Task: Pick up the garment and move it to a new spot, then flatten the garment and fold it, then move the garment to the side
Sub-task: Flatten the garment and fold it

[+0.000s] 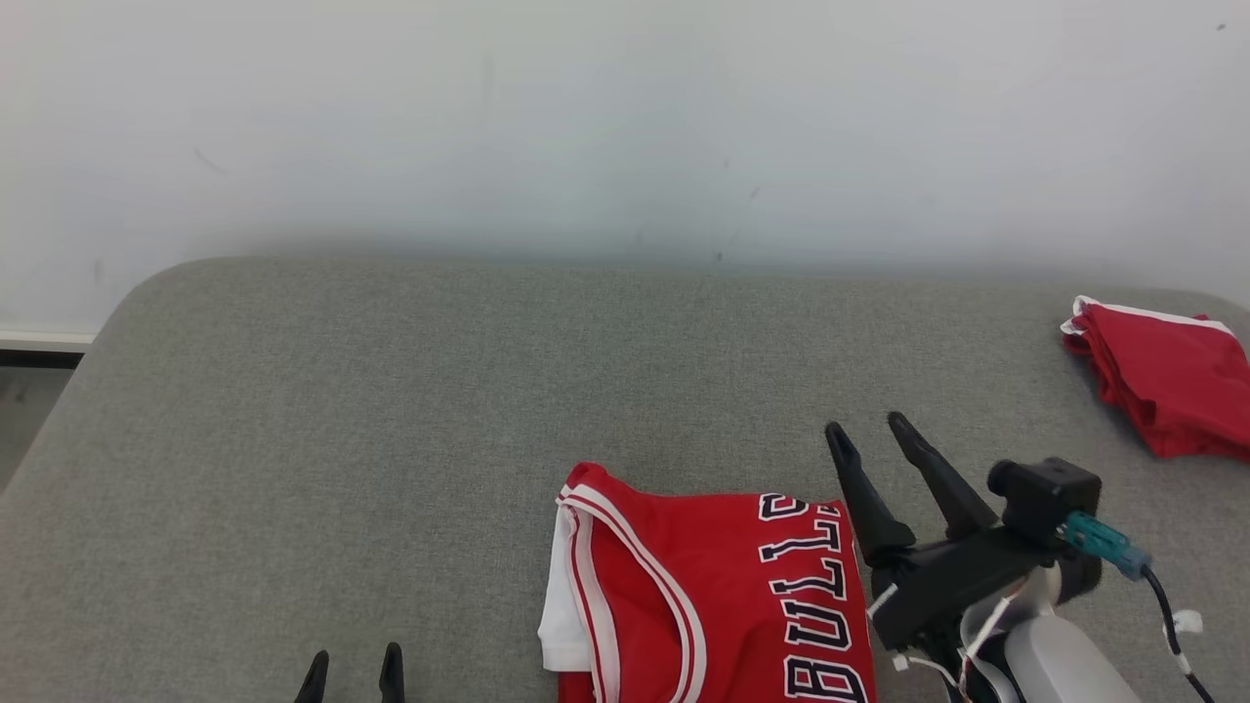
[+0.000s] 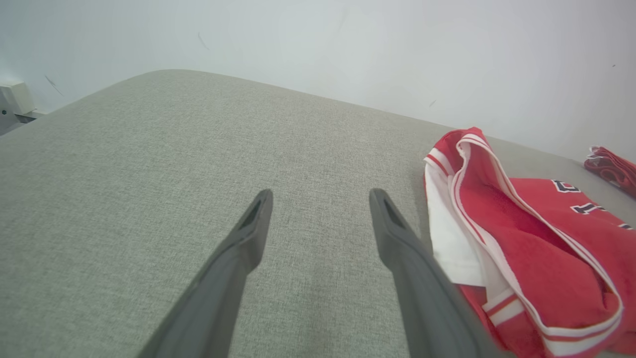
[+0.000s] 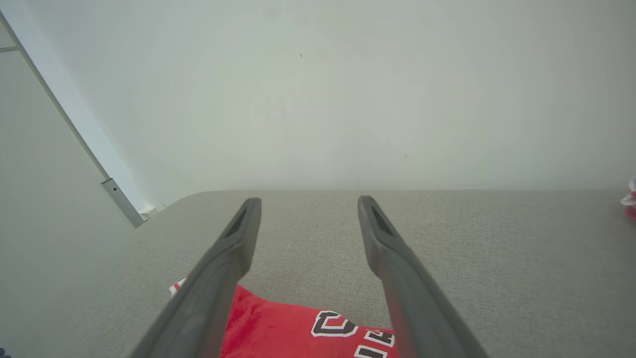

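grey upholstered pad [image 1: 391, 439] against a plain pale wall [image 1: 625, 117]. found red jersey [image 1: 713, 596] lying at pad's near edge, a little right of pad's middle, folded over on itself, white-trimmed opening and white lining toward pad's left, dark lettering toward pad's right. noted second red garment [image 1: 1167, 376] at pad's far right edge, well apart. observed right gripper [image 1: 867, 426] above pad's near right part, just beside the lettered edge, fingers spread wide, holding nothing. observed left gripper [image 1: 354, 656] at pad's near edge, left of middle, fingers likewise wide and empty, apart from the cloth. judged jersey light, soft and limp, probably a slick knit; expected to sag and fall open if lifted at a single point. recommend pinching through all layers at the thicker trimmed border or at two corners, one per gripper, not at the loose white lining. risk: top layer sliding off the lower one.
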You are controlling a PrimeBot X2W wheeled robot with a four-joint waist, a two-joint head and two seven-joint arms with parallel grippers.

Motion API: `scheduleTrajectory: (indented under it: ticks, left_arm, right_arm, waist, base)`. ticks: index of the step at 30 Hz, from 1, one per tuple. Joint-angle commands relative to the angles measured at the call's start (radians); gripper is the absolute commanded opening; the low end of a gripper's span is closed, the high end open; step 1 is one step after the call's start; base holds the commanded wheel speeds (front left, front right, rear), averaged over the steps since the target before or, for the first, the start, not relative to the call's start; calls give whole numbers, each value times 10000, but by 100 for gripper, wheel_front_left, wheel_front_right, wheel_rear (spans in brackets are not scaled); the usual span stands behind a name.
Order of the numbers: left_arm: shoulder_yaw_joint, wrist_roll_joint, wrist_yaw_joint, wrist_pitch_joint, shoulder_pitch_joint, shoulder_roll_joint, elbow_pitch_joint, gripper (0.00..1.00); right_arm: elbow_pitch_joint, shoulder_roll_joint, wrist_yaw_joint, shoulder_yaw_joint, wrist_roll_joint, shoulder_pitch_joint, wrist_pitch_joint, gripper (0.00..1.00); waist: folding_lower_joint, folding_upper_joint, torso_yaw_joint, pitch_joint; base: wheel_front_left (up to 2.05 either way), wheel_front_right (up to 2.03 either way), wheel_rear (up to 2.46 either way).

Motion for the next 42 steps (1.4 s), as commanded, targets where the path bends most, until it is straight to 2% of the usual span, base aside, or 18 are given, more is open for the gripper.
scheduleTrajectory:
  ticks: [1,7,10,15,31,42]
  left_arm:
    - [27,140,11,-30,110,-8,-46,100]
    - [12,176,11,-30,184,-7,-133,100]
    - [-27,200,11,-30,210,-7,-161,100]
    - [-57,221,11,-30,184,-7,-191,100]
    - [5,331,11,-30,56,-7,-366,100]
    - [143,660,64,-30,35,-7,-527,100]
  right_arm:
    - [-98,-49,-19,-221,-123,327,-112,100]
    - [-643,78,-19,-1306,-743,1404,-706,100]
    - [-858,352,-19,-1725,-927,1898,-1145,100]
    - [-987,583,-19,-2197,-1901,2519,-1638,100]
    - [-1053,1211,-19,-2553,-2435,3352,-1927,100]
    - [-1165,1330,-19,-2402,-2478,3392,-1925,100]
  waist:
    - [0,0,-50,13]
    - [0,0,-178,56]
    - [0,0,-238,68]
    - [0,0,-309,94]
    - [0,0,-351,217]
    - [0,0,-385,257]
  base:
    - [0,0,0]
    - [0,0,0]
    - [0,0,0]
    - [0,0,0]
    - [0,0,0]
    - [0,0,0]
